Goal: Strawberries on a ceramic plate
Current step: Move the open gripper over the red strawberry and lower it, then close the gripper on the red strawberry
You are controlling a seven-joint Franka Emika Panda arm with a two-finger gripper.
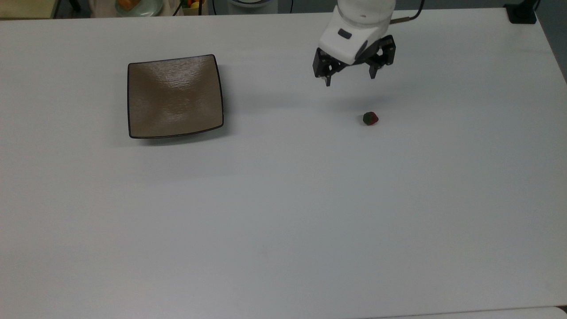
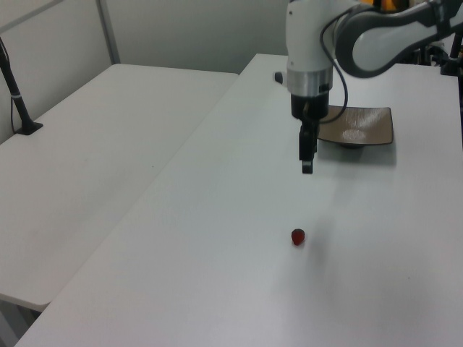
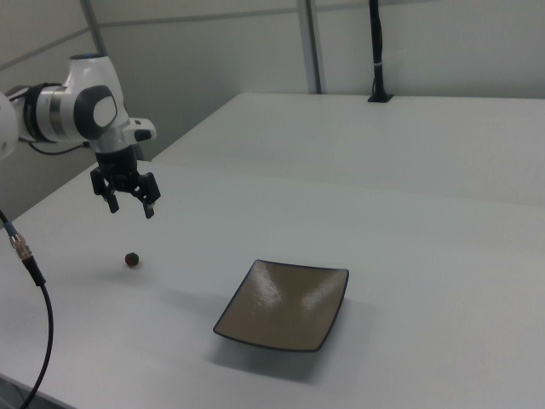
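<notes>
On a plain white bench, going from the top view's left to its right: a square tan-brown ceramic plate sits empty; well to its right the robot's claw hangs in the air, fingers spread apart and holding nothing; just below and to the right of it a tiny red strawberry with a green cap lies on the bench, far from the plate. The step in hand looks like the reach. To do it well, centre the spread fingers over the berry, descend straight, and close gently, since something so small and rounded could roll or squirt aside.
</notes>
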